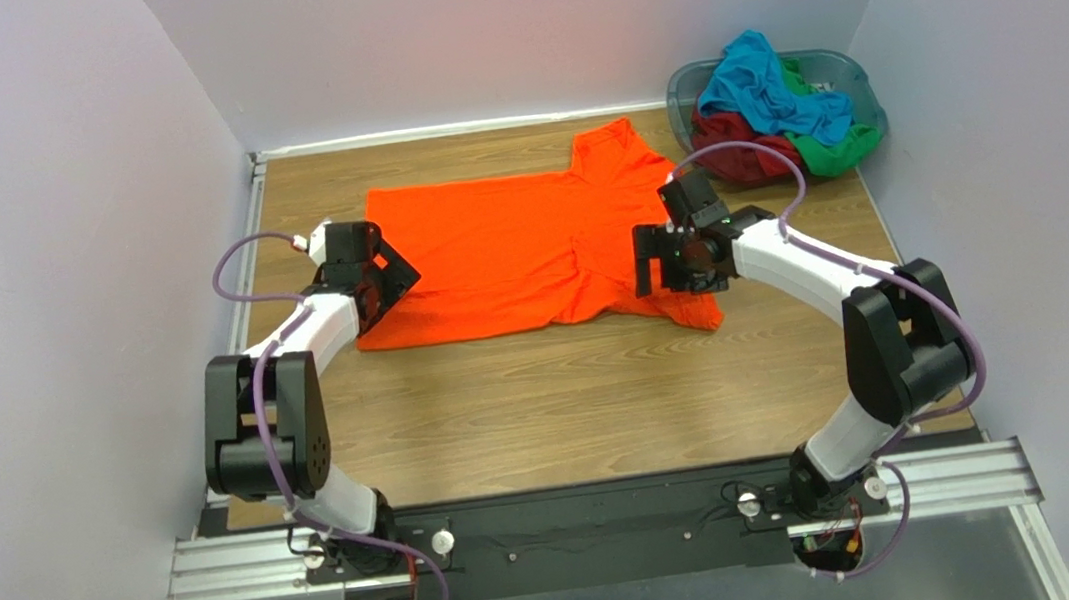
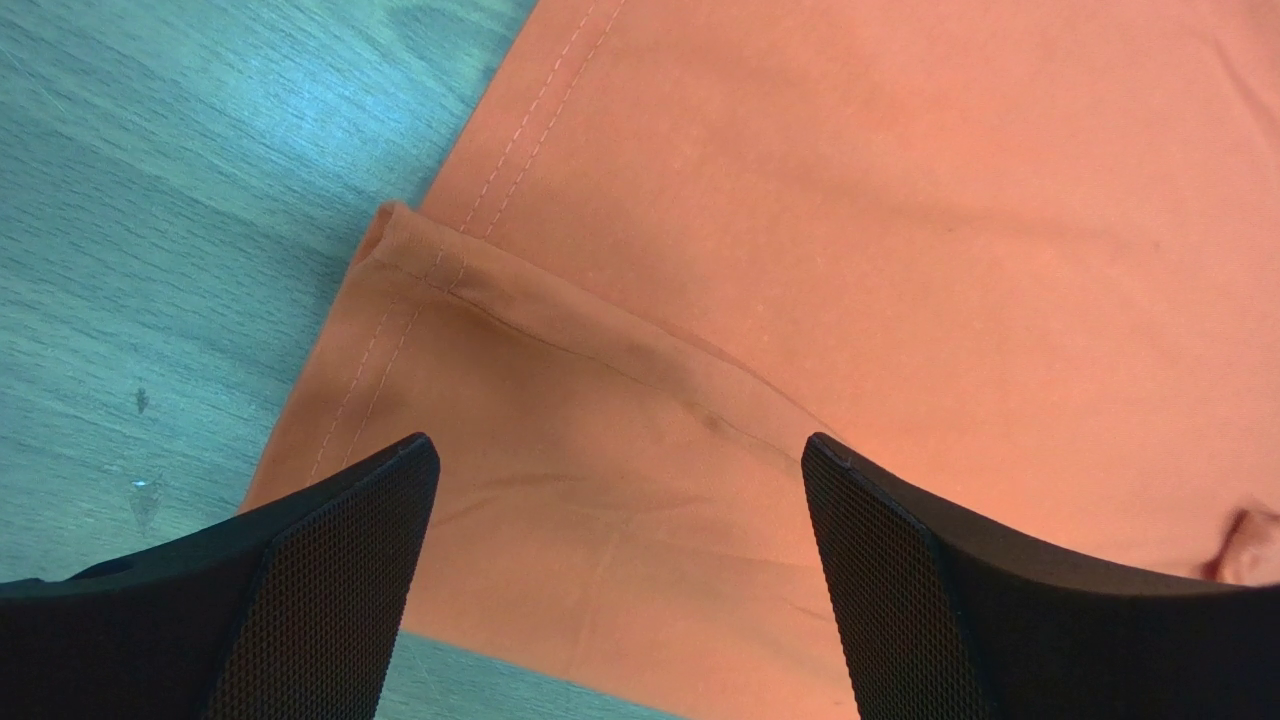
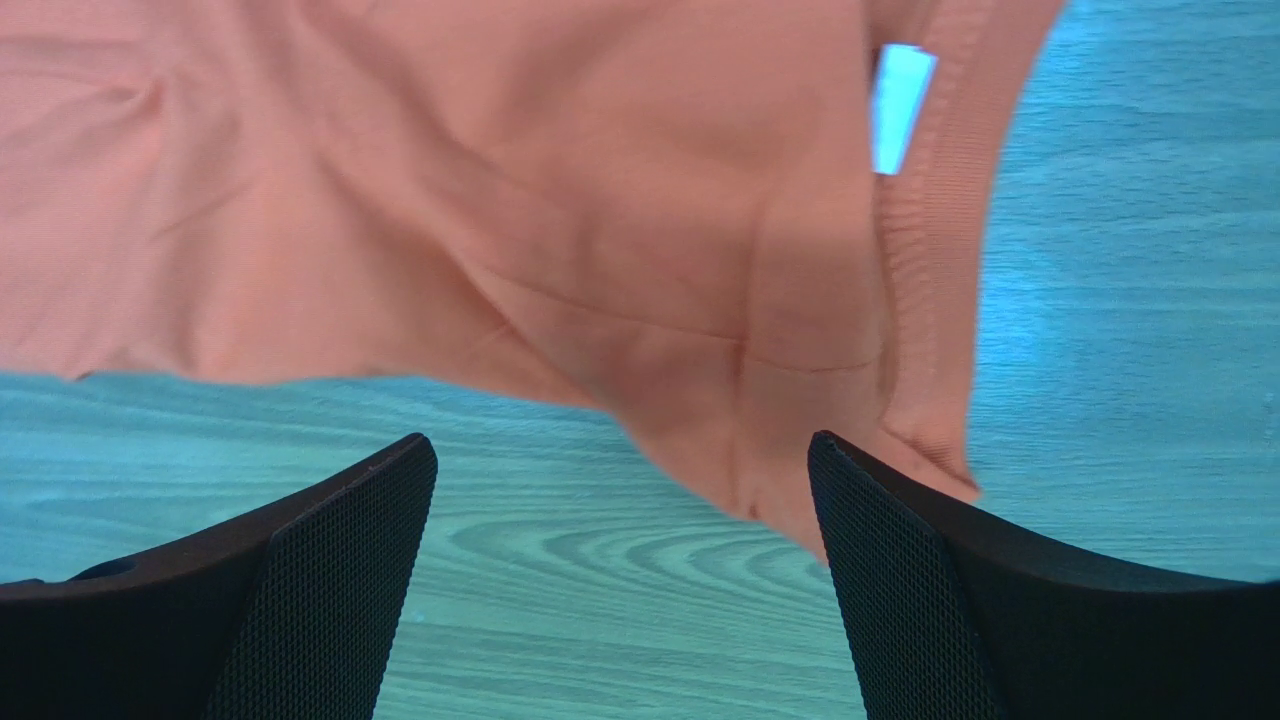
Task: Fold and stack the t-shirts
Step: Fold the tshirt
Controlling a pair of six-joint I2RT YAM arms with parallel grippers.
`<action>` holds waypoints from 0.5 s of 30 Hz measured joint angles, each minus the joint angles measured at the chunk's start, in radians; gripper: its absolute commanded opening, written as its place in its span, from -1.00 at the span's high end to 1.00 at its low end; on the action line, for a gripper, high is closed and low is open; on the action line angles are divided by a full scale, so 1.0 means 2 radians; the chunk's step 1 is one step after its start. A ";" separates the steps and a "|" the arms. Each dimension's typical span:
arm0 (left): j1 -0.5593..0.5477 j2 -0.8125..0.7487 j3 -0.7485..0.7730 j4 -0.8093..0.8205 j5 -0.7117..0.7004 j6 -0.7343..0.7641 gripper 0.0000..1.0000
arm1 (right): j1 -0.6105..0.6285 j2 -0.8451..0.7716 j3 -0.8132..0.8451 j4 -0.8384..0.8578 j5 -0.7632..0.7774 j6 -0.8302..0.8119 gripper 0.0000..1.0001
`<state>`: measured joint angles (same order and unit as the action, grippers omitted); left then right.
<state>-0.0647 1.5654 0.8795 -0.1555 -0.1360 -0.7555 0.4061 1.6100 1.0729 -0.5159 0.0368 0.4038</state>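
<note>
An orange t-shirt [image 1: 520, 249] lies spread flat on the wooden table [image 1: 553, 404]. My left gripper [image 1: 394, 274] hovers open over the shirt's left hem corner. In the left wrist view the orange t-shirt [image 2: 842, 225] fills the space beneath the open left gripper [image 2: 619, 450], with a folded-over hem corner showing. My right gripper [image 1: 674, 272] stands open above the shirt's near right edge. The right wrist view shows the orange t-shirt [image 3: 526, 195] with its ribbed collar [image 3: 932, 270] just beyond the open right gripper [image 3: 622, 450], bare table between the fingers. Turquoise [image 1: 770, 85], dark red [image 1: 737, 141] and green [image 1: 841, 148] t-shirts lie heaped at the back right.
A grey-blue plastic basket [image 1: 847, 68] holds the heaped shirts in the back right corner. White walls close the table on the left, back and right. Bare wood [image 1: 553, 404] stretches between the shirt and the arm bases.
</note>
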 measured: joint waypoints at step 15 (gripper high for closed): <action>0.000 0.018 0.000 0.002 -0.001 0.006 -0.97 | -0.047 0.016 -0.007 0.000 0.002 -0.011 -0.58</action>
<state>-0.0647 1.6016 0.8795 -0.1513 -0.1387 -0.7437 0.3126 1.6413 1.0592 -0.5152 0.0410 0.3820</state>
